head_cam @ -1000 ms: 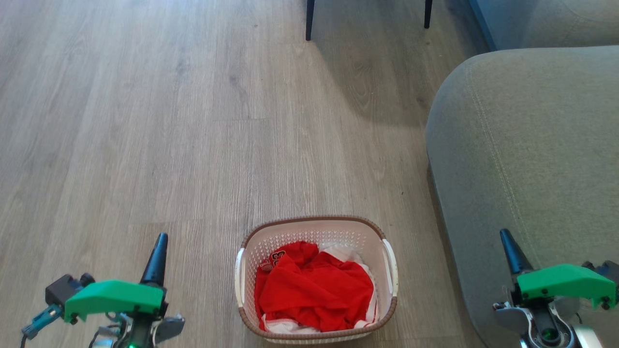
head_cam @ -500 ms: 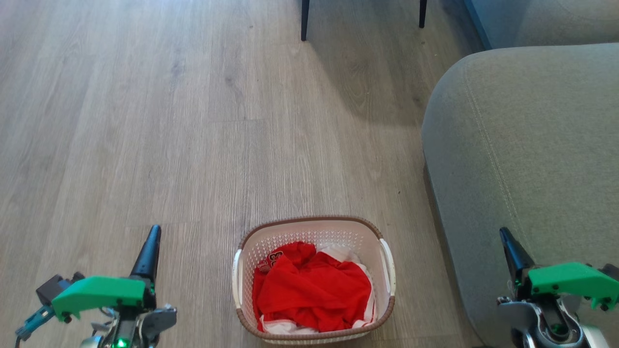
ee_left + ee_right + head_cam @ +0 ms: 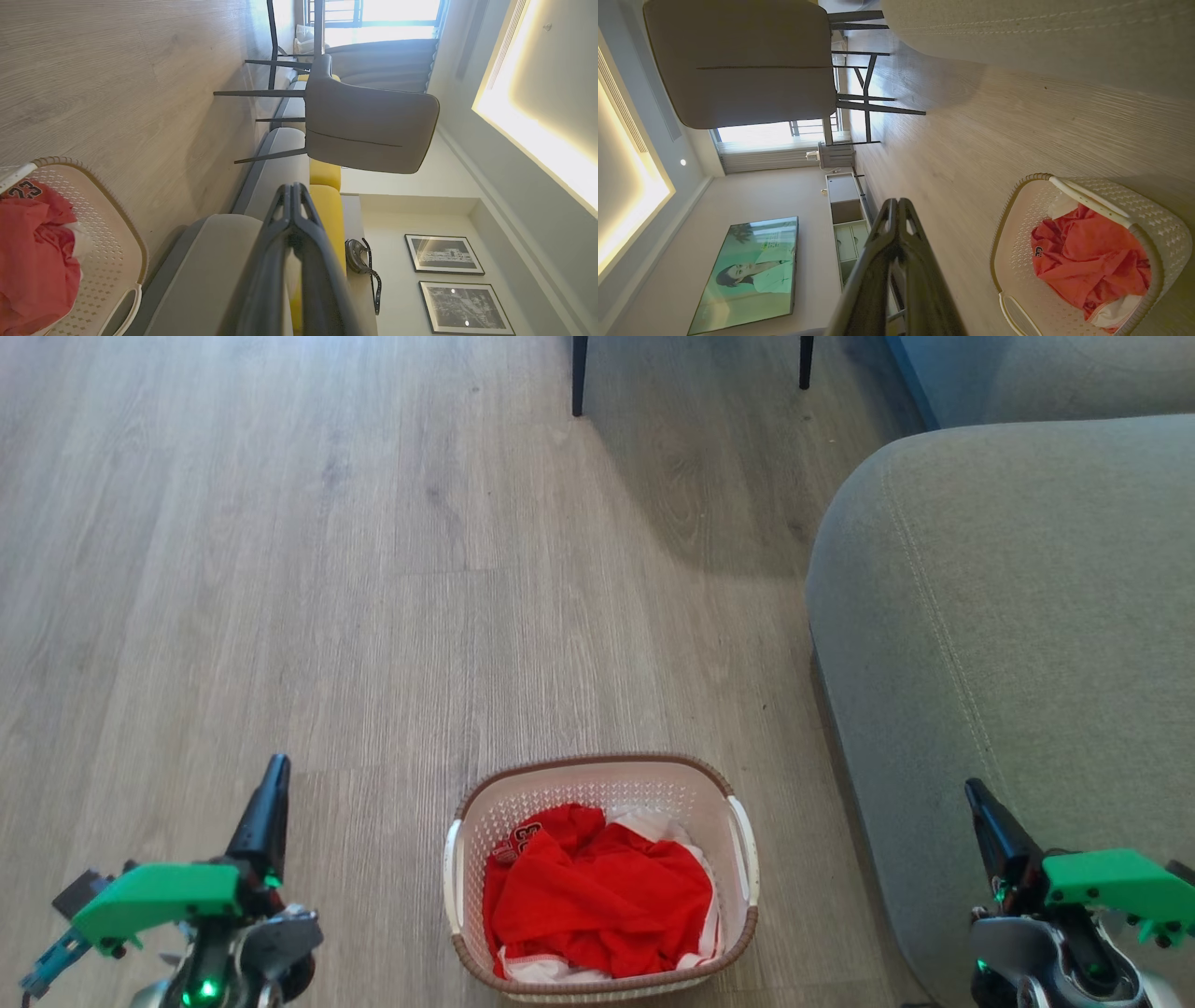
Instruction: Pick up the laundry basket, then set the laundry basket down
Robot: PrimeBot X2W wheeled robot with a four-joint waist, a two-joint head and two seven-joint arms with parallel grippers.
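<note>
The pale wood-plank floor (image 3: 327, 569) carries the laundry basket (image 3: 597, 762) at the bottom centre of the head view. A grey sofa (image 3: 1008, 616) stands near it along the right edge, and two dark chair legs (image 3: 579, 373) at top centre.

Brown-rimmed cream laundry basket (image 3: 607, 790), red shirt (image 3: 597, 901), grey wood-grain floor (image 3: 280, 569)

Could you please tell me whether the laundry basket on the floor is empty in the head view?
No, the laundry basket has a crumpled red garment lying inside it, covering most of its bottom.
</note>
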